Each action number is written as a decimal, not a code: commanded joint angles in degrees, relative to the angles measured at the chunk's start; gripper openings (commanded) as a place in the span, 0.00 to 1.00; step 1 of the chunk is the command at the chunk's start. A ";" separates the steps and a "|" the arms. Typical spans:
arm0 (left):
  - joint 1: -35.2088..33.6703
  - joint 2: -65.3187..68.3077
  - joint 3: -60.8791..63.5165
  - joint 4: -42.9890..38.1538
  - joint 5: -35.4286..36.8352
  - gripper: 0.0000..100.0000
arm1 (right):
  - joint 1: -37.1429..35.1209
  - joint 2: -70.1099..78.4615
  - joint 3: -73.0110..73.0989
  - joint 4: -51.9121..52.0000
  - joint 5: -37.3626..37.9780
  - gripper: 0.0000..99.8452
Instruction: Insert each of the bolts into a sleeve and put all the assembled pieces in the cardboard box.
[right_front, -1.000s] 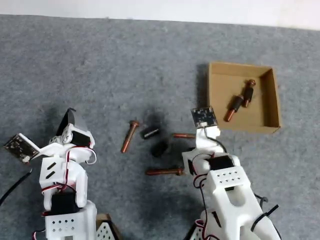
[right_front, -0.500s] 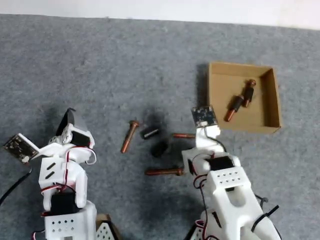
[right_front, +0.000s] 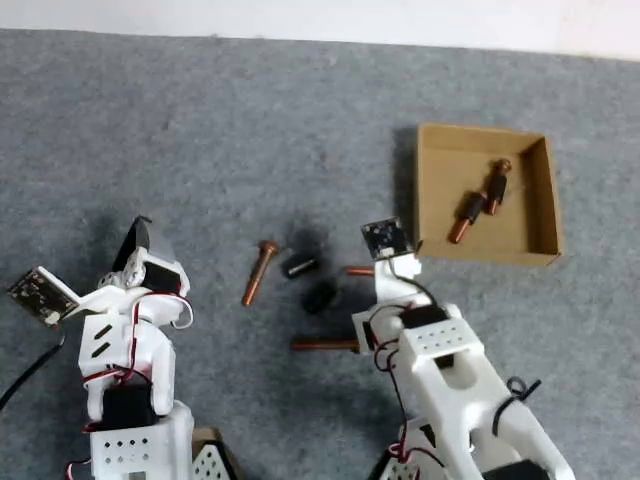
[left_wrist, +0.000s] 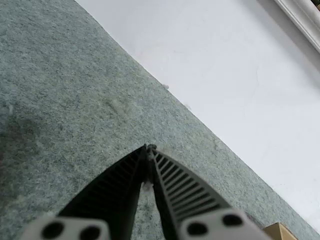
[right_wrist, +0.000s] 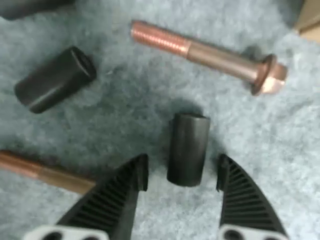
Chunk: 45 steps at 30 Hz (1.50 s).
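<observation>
My right gripper (right_wrist: 182, 159) is open, low over the carpet, with one finger on each side of a short black sleeve (right_wrist: 188, 142). Just beyond that sleeve lies a copper bolt (right_wrist: 207, 54) (right_front: 360, 271). A second sleeve (right_wrist: 55, 79) (right_front: 320, 297) and a third sleeve (right_front: 300, 266) lie farther off. Another bolt (right_front: 325, 344) (right_wrist: 40, 170) lies beside the right arm (right_front: 420, 335), and a third bolt (right_front: 260, 272) sits to the left. The cardboard box (right_front: 432, 190) holds two assembled pieces (right_front: 467, 215) (right_front: 495, 187). My left gripper (left_wrist: 148, 148) (right_front: 135, 238) is shut and holds nothing, at the table's left.
Grey carpet (right_front: 250, 130) covers the table, and a white wall (left_wrist: 225, 75) rises behind its far edge. The loose bolts and sleeves are clustered between the two arms. The box stands at the far right.
My right arm has swung a little to the left, toward the loose parts. The left arm and all the parts have stayed put.
</observation>
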<state>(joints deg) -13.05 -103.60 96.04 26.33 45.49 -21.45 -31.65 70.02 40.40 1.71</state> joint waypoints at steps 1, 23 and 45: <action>-0.04 -0.75 1.10 0.00 -0.35 0.02 | -0.31 3.74 -2.77 -0.84 0.26 0.20; -0.04 -0.75 1.10 0.00 -0.35 0.02 | 2.86 5.32 -2.68 -9.89 0.70 0.20; -0.04 -0.75 1.10 0.00 -0.35 0.02 | 2.77 5.23 -2.68 -0.84 0.35 0.20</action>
<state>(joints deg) -13.05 -103.60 96.04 26.33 45.49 -19.34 -26.99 68.18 38.20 1.89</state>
